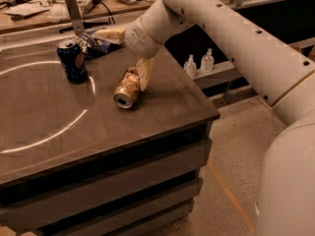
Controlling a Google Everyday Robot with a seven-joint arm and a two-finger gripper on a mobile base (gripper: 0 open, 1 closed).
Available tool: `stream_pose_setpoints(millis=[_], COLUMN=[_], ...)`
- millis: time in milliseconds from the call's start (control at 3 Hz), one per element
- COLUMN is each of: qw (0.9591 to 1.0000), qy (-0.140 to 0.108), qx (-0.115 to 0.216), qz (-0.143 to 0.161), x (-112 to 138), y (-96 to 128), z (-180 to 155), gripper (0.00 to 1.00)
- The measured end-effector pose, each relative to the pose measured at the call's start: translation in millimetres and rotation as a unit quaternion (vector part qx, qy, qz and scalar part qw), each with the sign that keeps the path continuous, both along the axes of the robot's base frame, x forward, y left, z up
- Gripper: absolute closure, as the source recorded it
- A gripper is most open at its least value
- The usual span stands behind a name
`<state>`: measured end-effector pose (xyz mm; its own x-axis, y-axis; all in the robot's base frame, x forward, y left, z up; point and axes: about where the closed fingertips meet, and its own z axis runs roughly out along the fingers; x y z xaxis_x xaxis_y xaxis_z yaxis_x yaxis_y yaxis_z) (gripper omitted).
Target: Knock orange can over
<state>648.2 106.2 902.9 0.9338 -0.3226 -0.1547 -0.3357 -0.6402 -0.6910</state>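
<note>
The orange can point(126, 89) lies on its side on the dark table point(162, 107), its silver top facing the front. My gripper point(120, 59) hangs over the table's back right part and is open, with nothing between the fingers. One cream finger point(144, 73) points down and rests against the can's far right end. The other finger point(110, 33) points left, above a blue bag. A dark blue Pepsi can point(72, 60) stands upright to the left of the orange can.
A crumpled blue bag point(93, 42) lies behind the Pepsi can. The table's right edge point(197, 90) is close to the orange can. Two small bottles point(199, 63) stand on a lower shelf to the right. A cluttered workbench point(44, 11) lies behind.
</note>
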Motion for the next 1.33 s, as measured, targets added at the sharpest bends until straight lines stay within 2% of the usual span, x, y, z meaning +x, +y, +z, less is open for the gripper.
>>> stream_pose_setpoints(millis=[667,1000,1333], qw=[0.9997,0.9986,0.9955], qy=[0.003,0.0,-0.008], qx=[0.021,0.036,0.037], qz=[-0.007,-0.039,-0.086], x=[0,4,4], y=[2,-30,-75], z=[2,16,34], gripper=[0.0,0.0,0.0])
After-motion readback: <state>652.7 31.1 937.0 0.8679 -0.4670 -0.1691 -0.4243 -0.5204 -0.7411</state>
